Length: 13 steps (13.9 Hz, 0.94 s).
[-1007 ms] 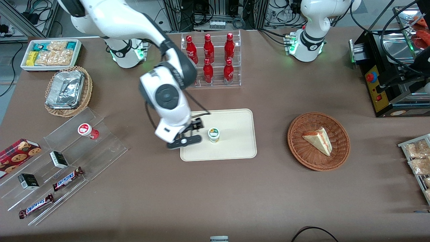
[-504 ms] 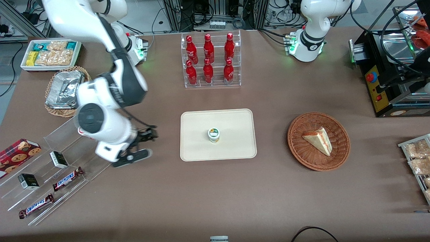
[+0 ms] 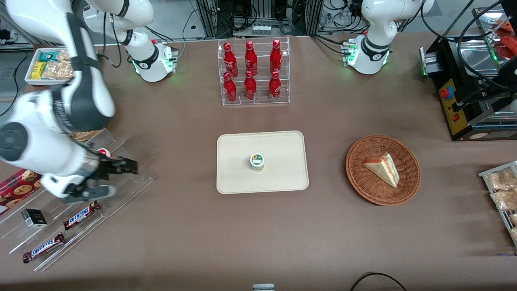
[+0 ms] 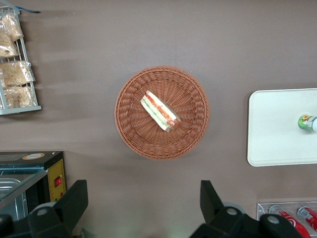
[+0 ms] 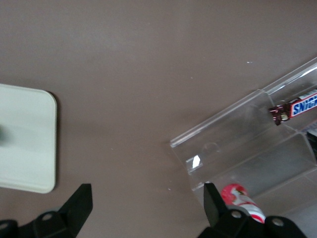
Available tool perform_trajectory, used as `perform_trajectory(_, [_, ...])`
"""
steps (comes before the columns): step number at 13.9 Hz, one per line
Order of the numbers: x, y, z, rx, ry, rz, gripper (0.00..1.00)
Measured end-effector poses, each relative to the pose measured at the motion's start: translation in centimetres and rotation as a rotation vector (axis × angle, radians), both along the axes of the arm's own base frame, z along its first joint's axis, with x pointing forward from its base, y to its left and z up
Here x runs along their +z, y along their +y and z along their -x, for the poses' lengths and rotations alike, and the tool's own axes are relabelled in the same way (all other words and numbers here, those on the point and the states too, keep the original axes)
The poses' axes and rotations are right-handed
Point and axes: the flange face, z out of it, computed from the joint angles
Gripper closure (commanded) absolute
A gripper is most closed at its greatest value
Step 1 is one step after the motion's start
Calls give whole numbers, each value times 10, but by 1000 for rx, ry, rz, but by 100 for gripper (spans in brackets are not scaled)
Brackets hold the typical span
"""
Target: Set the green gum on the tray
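- Since the earlier frames the right arm has swung away from the tray toward its own end of the table, and its gripper now hangs over the clear acrylic display rack; the green gum has not moved.
- The green gum stands upright on the tray, near its middle, well apart from the fingers and touching nothing else. As I judge it, that is the placement the task asks for, so the job looks done.
- The fingers are spread wide with nothing between them, as the right wrist view shows: only bare table and the rack's edge lie in the gap. Empty and apart fits a release already made.
- The red-lidded canister lies in the rack well below one fingertip, not touching it. It is not the task's item, so I judge this position to be incidental to the retreat path.
- A Snickers bar sits in a rack compartment farther out from the fingertips.
- The tray's rounded corner shows well clear of the other fingertip.
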Motion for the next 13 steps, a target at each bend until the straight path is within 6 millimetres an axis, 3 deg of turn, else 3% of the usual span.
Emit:
perform_trajectory(2, [17,-29,9,-6,-17,-13,0])
perform_trajectory(5, [44,-48,29,-26,-3,-22,0])
perform_trajectory(10, [82,-60,66,-93,79,-1,0])
perform_trajectory(13, [88,-48,72,-150,92,13,0])
